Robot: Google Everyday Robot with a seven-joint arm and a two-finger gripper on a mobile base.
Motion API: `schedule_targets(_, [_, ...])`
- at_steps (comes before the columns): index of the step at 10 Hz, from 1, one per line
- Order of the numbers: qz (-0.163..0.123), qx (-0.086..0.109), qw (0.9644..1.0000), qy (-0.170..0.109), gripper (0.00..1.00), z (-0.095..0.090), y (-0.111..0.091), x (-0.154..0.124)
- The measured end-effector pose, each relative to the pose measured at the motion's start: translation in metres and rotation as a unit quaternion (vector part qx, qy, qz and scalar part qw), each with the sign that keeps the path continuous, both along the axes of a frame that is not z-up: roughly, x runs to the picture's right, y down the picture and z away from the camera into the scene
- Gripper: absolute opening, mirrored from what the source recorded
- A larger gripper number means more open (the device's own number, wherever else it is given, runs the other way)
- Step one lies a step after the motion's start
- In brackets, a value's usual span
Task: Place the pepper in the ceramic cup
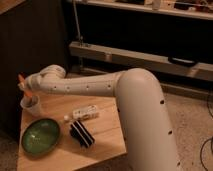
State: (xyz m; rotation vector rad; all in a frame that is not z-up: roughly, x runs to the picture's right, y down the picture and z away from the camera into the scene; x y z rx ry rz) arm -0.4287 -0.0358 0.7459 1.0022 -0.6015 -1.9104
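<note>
My gripper (26, 89) is at the far left end of the white arm, right above the white ceramic cup (31, 106), which stands on the back left corner of the small wooden table (107, 131). An orange-red pepper (21, 80) shows at the gripper, one end sticking up on its left side and another orange bit just over the cup's rim. The arm hides most of the gripper and how the pepper is held.
A green bowl (41, 135) sits in front of the cup. A white bottle with a white cap (66, 118) and a black striped object (81, 134) lie mid-table. A dark cabinet wall is at the left and a shelf unit behind.
</note>
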Motion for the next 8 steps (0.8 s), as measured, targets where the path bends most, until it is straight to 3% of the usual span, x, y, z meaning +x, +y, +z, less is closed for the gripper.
schedule_targets(3, [0.004, 0.007, 0.9998, -0.02, 0.79, -0.0028, 0.0038, 0.0036])
schedule_targets(8, [0.002, -0.005, 0.9989, -0.048, 0.8, -0.0053, 0.004, 0.0053])
